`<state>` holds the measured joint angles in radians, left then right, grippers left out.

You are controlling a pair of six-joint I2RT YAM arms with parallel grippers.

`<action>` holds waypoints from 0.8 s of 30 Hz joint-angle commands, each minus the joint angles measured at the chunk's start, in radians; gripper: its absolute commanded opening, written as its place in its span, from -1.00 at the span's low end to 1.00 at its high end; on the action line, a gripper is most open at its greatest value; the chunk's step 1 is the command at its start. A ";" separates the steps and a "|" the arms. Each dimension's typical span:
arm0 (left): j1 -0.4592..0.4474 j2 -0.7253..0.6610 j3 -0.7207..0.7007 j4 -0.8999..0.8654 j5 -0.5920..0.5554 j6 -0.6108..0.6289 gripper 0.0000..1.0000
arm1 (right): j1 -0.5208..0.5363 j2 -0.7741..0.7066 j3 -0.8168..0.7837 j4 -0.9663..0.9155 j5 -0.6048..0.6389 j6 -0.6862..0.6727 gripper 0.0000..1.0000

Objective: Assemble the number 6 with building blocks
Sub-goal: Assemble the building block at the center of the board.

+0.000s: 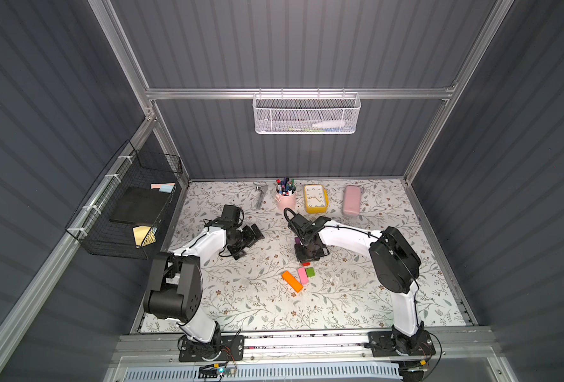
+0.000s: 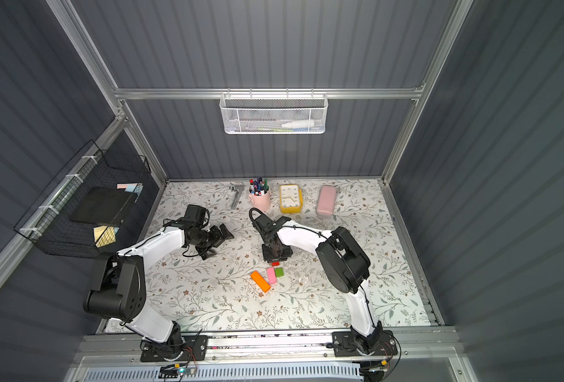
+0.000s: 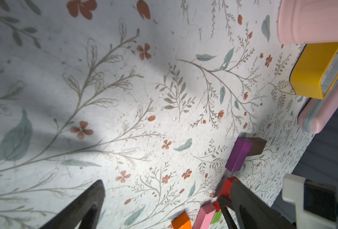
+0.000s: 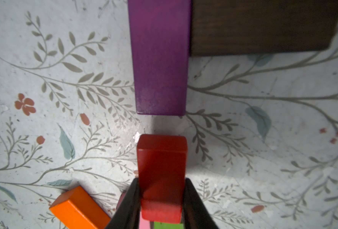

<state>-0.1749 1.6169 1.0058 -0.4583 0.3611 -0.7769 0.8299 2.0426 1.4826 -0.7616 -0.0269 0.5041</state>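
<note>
The right fingers point(image 4: 131, 200) are clamped on the red block point(image 4: 162, 164), its free end facing the near end of the purple block point(image 4: 160, 59) with a gap between — purple lies flush against the dark brown block point(image 4: 263, 25). The step in hand looks like joining red to purple: hold it square, set it flat on the counter point(image 4: 45, 138), then slide in gently so purple doesn't skid. The left fingers point(image 3: 88, 200) stand apart, empty.
</note>
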 commanded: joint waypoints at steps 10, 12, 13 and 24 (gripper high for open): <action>0.014 -0.002 0.014 -0.008 0.007 0.024 0.99 | -0.003 0.051 0.033 -0.015 0.006 -0.008 -0.36; 0.014 -0.002 0.013 -0.008 0.009 0.024 0.99 | -0.003 0.051 0.031 -0.016 0.006 -0.007 -0.31; 0.013 -0.002 0.013 -0.008 0.009 0.024 0.99 | -0.003 0.051 0.030 -0.015 0.008 -0.007 -0.30; 0.015 -0.006 0.012 -0.012 0.008 0.025 0.99 | -0.005 0.056 0.031 -0.015 0.021 -0.007 -0.19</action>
<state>-0.1673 1.6169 1.0058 -0.4587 0.3614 -0.7753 0.8299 2.0750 1.4960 -0.7555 -0.0219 0.4969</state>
